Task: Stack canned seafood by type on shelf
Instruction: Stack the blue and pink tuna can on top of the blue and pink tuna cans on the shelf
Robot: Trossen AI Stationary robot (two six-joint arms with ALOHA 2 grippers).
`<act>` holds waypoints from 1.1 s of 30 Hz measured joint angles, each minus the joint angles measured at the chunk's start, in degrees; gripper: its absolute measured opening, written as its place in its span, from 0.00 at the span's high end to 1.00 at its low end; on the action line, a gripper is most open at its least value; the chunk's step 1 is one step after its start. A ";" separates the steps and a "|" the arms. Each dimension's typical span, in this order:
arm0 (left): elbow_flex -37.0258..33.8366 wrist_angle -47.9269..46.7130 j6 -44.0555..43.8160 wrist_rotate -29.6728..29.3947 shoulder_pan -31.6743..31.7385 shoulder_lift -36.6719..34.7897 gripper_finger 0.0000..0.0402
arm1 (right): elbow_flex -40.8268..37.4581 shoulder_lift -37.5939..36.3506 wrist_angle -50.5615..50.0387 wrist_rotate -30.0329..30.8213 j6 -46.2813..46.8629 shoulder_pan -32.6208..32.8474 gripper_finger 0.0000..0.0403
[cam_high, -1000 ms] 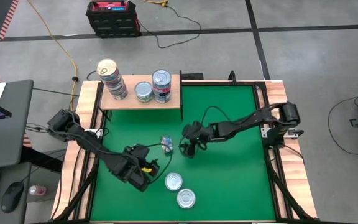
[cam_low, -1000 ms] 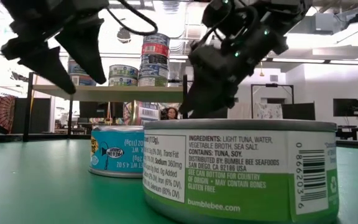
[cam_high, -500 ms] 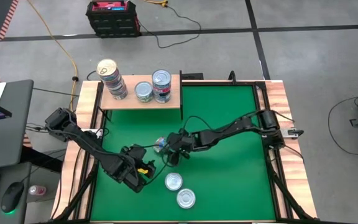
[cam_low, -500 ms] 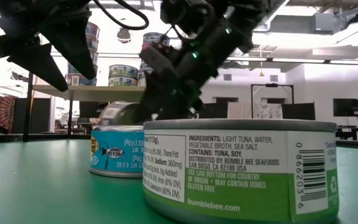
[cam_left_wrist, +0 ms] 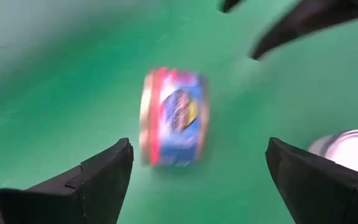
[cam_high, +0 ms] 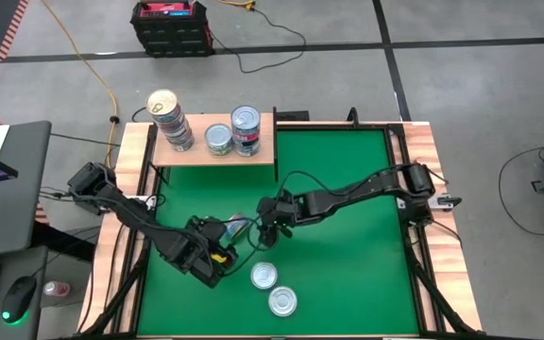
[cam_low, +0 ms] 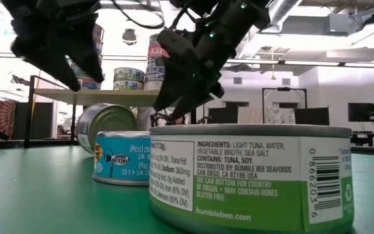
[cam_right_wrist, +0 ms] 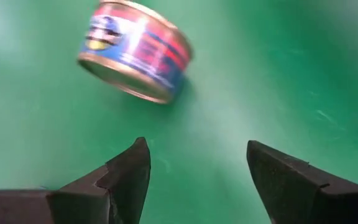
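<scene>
Tabletop (cam_high: 424,142) first: its green mat (cam_high: 348,264) fills the middle, and the light-wood shelf (cam_high: 196,153) stands at the far left corner, already carrying a tall stack of tins (cam_high: 170,120), a low stack of two tins and a shorter stack (cam_high: 246,129). Near the front edge of the mat two tuna tins lie flat, lids up, one (cam_high: 264,276) just behind the other (cam_high: 282,301).

Between the two arms lies the tin that matters now, a red-and-blue labelled tin (cam_high: 235,225). It has tipped onto its rim, so its round faces point sideways and it could roll; the low view shows it (cam_low: 106,127) on edge behind a blue-labelled tin (cam_low: 123,158).

The left gripper (cam_high: 217,247) hovers just on the near side of that tin, spread wide and empty, with the tin (cam_left_wrist: 173,118) centred ahead between its fingers. The right gripper (cam_high: 266,229) hangs just beside the tin on the opposite side, partly open and carrying nothing; from its wrist the tin (cam_right_wrist: 135,50) sits off toward one finger and not in the gap.

Judged from this, the left gripper is better lined up, though a grip across the flat faces looks easier than across the curved wall.
</scene>
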 joint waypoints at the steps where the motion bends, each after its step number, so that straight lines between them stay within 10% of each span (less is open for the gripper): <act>1: 0.00 1.35 1.49 0.02 0.31 0.03 0.12 | 0.00 -0.46 -0.58 -0.02 0.00 -0.32 0.28; 22: -6.91 11.83 12.72 7.20 8.91 0.11 0.06 | 0.00 -8.19 -9.66 -0.22 -5.83 -2.11 0.28; 33: -12.17 20.98 17.00 6.15 9.69 0.11 0.30 | -0.02 -9.19 -11.32 -0.27 -7.12 -1.76 0.28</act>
